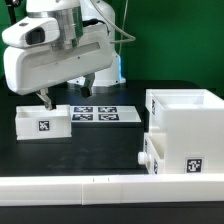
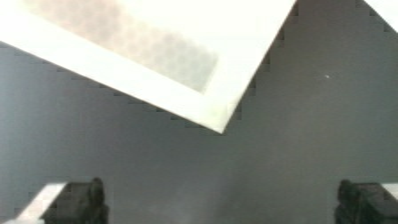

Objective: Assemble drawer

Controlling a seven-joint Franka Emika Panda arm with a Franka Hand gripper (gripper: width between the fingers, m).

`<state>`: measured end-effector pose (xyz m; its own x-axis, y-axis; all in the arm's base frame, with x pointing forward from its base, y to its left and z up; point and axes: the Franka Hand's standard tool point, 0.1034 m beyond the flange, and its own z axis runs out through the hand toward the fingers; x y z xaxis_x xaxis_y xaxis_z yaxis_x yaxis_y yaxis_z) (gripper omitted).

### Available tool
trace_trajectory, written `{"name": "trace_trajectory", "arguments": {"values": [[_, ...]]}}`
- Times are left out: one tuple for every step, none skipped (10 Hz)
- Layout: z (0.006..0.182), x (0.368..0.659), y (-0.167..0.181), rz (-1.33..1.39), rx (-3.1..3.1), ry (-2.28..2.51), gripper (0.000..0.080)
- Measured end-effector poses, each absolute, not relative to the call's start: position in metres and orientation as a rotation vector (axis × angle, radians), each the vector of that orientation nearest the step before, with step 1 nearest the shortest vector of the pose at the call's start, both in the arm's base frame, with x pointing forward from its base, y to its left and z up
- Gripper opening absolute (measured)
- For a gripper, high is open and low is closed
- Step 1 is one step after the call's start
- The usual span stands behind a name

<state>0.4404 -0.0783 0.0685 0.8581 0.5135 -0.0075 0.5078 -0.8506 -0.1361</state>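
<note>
The white drawer casing [image 1: 185, 120] stands at the exterior view's right, open side up. One tray with a round knob [image 1: 144, 158] sits pushed into its lower part, with a square tag [image 1: 194, 166] on the front. The second small tray [image 1: 43, 121], tagged, lies loose on the black table at the left. My gripper [image 1: 67, 95] hangs just above and behind this loose tray, with its jaws spread wide and nothing between them. In the wrist view the gripper [image 2: 217, 200] is open over bare dark table. A blurred white corner [image 2: 160, 55] lies ahead of it; I cannot tell which part it is.
The marker board [image 1: 96, 113] lies flat on the table between the loose tray and the casing. A long low white border wall [image 1: 90, 186] runs along the near edge. A green backdrop stands behind the table.
</note>
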Motion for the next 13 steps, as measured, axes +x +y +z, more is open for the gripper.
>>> {"name": "trace_trajectory", "arguments": {"values": [[0.067, 0.439, -0.079, 0.078, -2.935, -0.677, 0.0648], [0.063, 0.434, -0.081, 0.106, -2.977, -0.511, 0.0648], [0.060, 0.429, -0.082, 0.100, -3.002, -0.485, 0.0648], [0.057, 0.421, -0.083, 0.093, -3.013, -0.487, 0.0648], [0.051, 0.410, -0.085, 0.099, -3.018, -0.471, 0.0648], [0.046, 0.397, -0.088, 0.119, -3.018, -0.450, 0.0648], [0.042, 0.389, -0.090, 0.122, -3.021, -0.443, 0.0648], [0.037, 0.383, -0.092, 0.119, -3.014, -0.424, 0.0648], [0.036, 0.383, -0.091, 0.121, -3.013, -0.420, 0.0648], [0.036, 0.383, -0.091, 0.122, -3.012, -0.421, 0.0648], [0.036, 0.383, -0.091, 0.122, -3.012, -0.421, 0.0648], [0.037, 0.385, -0.089, 0.114, -3.029, -0.348, 0.0648], [0.039, 0.392, -0.081, 0.077, -3.063, -0.223, 0.0648]]}}
